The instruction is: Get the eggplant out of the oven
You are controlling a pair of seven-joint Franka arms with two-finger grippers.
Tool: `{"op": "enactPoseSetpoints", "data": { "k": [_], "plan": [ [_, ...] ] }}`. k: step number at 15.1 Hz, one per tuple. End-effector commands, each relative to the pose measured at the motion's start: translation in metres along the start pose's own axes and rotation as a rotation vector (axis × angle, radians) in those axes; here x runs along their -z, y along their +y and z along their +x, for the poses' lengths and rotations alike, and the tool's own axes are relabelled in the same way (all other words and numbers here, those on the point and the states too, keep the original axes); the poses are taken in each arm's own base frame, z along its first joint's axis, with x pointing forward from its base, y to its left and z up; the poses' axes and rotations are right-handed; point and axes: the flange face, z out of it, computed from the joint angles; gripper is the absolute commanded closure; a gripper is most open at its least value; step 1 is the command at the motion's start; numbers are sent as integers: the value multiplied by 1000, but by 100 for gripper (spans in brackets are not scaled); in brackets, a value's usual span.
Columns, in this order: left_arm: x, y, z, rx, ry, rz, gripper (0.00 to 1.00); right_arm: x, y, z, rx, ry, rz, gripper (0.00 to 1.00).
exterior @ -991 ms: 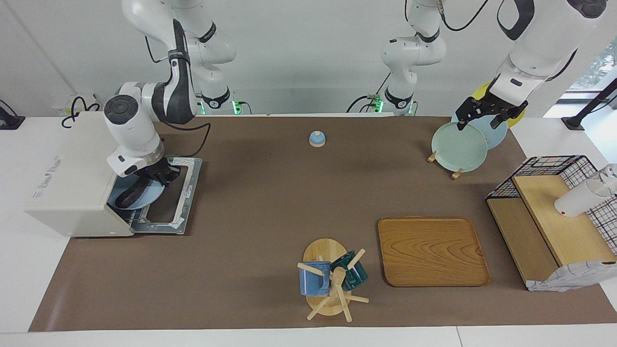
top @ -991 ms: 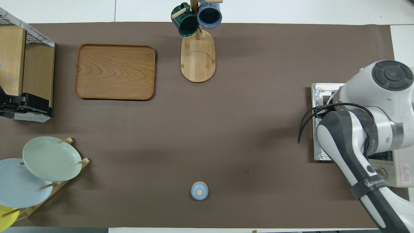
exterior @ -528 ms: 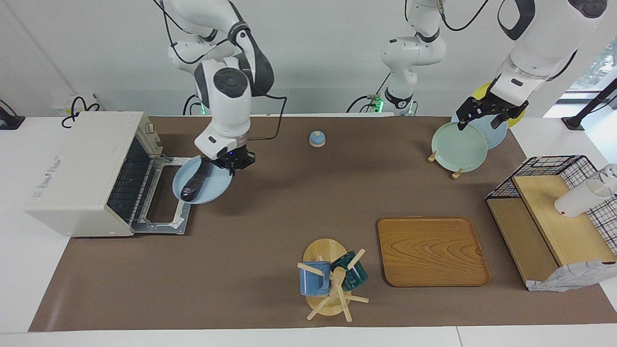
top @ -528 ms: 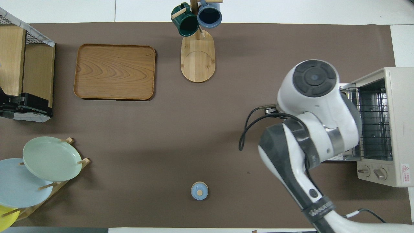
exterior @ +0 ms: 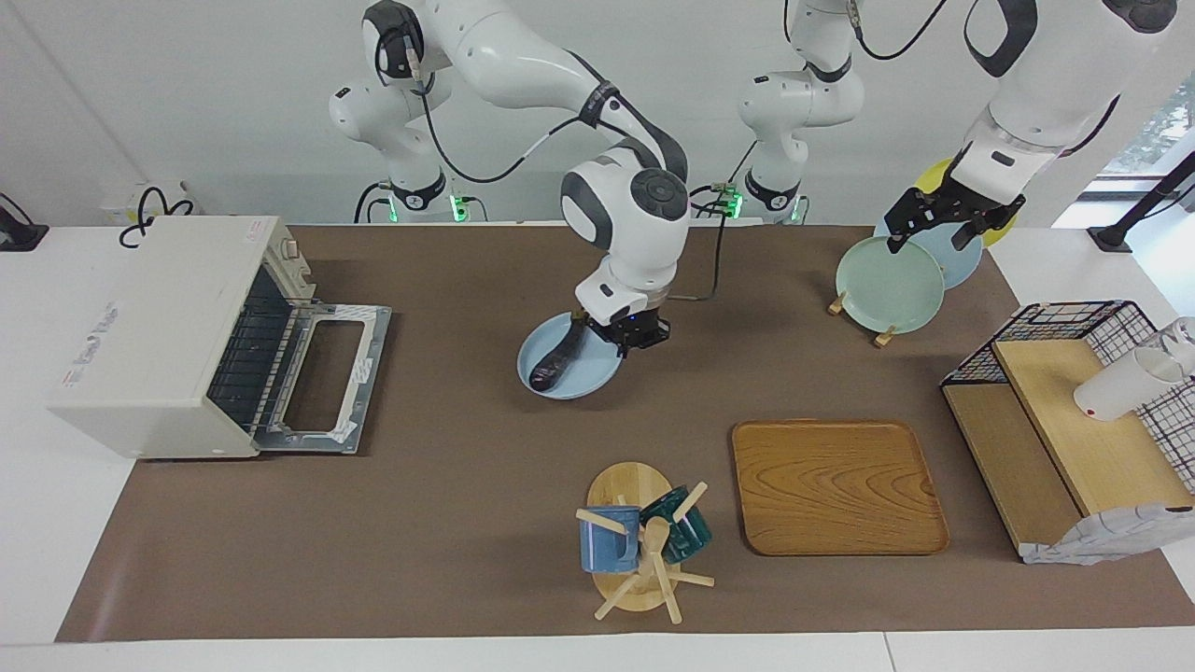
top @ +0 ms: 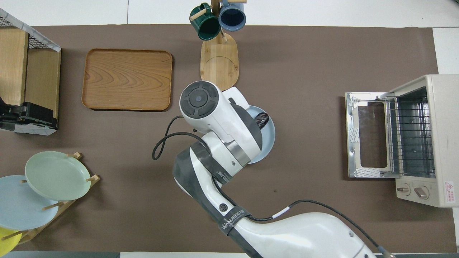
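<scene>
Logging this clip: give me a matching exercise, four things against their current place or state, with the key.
1 eggplant
2 oven
3 right gripper
4 left gripper

A door open, rack bare
B over the racked plates
C lying on the blue plate
D at the blue plate's rim

Pairs: 1-C, 2-A, 3-D, 4-B

Long dark purple eggplant (top: 262,120) mostly hidden under right arm overhead, yellow plate (top: 6,239) cut off by frame edge, right gripper (exterior: 624,333) finger state unclear

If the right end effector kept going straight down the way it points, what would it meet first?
Probably the brown mat: the right end effector points down, holding the blue plate with the eggplant; it is a little above the table.
</scene>
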Motion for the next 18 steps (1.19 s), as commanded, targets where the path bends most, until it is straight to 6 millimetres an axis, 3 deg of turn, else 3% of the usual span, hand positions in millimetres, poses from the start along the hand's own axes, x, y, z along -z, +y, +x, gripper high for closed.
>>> {"op": "enactPoseSetpoints", "data": {
  "k": [1, 4, 5, 7, 8, 11, 12, 13, 15, 18],
  "plan": [
    [3, -9, -3, 9, 31, 21, 0, -19, -26, -29, -34, -8, 19, 100],
    [-3, -8, -3, 3, 23, 21, 0, -18, -25, -27, -48, -10, 28, 100],
    [-3, -8, -4, 1, 34, 22, 0, -18, -23, -23, -62, -16, 35, 93],
    [-7, -8, -4, 4, 46, 22, 0, -15, -25, -22, -49, 6, 26, 53],
    [-7, -8, -5, 4, 51, 22, 0, -3, -23, -16, -38, 31, 16, 53],
    [-24, -2, -8, -8, 76, 23, 0, 49, 49, 41, 31, 25, -57, 55],
    [-25, 5, -8, -21, 86, 24, 0, 57, 73, 53, 59, 13, -65, 60],
    [-26, 17, -8, -43, 90, 23, 0, 61, 104, 64, 64, -10, -90, 72],
    [-32, 57, -7, -117, 96, 19, 0, 57, 158, 80, 76, -50, -122, 97],
    [-60, 142, -14, -134, 67, -29, 0, 25, 225, 87, 71, -107, -185, 100]
  ]
}}
